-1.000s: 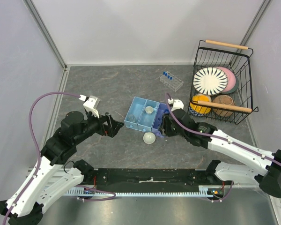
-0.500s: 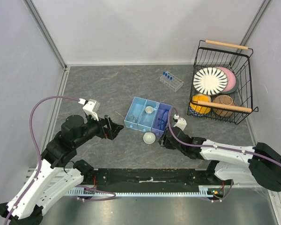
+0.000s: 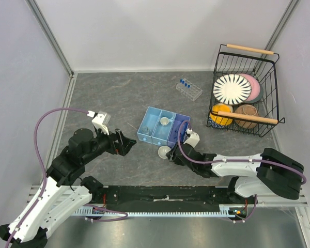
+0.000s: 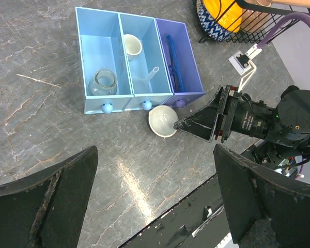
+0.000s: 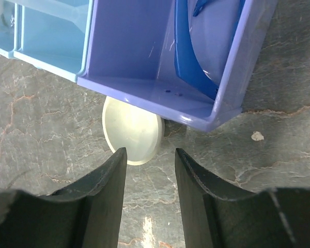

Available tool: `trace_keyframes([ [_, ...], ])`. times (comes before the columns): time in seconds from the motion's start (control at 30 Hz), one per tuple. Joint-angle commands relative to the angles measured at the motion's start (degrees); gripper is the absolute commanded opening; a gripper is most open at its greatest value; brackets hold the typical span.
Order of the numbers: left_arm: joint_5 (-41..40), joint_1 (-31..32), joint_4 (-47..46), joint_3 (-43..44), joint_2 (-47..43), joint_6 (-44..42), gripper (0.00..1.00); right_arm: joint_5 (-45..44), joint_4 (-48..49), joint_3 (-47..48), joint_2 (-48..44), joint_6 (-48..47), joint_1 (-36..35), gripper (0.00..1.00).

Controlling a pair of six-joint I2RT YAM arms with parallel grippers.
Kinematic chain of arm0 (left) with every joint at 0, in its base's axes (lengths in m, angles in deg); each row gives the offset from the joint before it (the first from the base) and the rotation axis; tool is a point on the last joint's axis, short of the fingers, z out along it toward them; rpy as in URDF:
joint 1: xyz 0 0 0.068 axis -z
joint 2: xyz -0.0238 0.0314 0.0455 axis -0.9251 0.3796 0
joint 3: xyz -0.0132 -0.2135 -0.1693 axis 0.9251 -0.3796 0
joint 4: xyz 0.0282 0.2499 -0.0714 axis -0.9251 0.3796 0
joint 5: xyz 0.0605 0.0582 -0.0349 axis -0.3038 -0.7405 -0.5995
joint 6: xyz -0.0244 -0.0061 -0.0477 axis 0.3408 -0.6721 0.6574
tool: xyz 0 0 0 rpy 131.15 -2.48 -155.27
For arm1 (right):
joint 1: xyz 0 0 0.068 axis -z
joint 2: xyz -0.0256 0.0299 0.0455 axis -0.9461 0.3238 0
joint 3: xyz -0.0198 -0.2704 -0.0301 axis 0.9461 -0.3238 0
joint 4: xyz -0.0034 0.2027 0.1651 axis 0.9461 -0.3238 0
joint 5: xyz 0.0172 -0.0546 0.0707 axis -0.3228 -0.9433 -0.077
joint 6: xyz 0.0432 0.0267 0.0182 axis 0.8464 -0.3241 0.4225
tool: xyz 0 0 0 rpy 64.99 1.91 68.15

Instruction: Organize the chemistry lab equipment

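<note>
My right hand (image 5: 149, 157), half apart and empty, hovers at the white round dish (image 5: 132, 132) beside the purple bin (image 5: 144, 67), toward the near edge of the desk (image 5: 46, 129); probably light, rigid, slick, so I'd pinch its rim.

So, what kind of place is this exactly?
Most likely a robot test cell staged as a lab bench: plain white walls around a grey table, a tube rack and blue organizer on it, a wire basket of dishes.

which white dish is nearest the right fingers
The dish on the table in front of the tray; the other dish sits in its middle compartment.
</note>
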Motion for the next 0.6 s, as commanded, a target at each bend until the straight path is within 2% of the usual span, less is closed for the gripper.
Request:
trace_keyframes([
  [0.0, 1.4, 0.0, -0.4, 0.0, -0.7, 1.5, 1.0, -3.5, 3.5, 1.4, 1.4, 1.5, -0.4, 0.48],
  [0.47, 0.8, -0.1, 0.5, 0.7, -0.8, 1.1, 1.0, -4.0, 6.0, 2.1, 6.3, 1.9, -0.6, 0.32],
  [0.57, 0.7, 0.0, 0.5, 0.7, -0.6, 1.0, 1.0, -4.8, 5.1, 2.2, 6.3, 1.9, -0.5, 0.23],
])
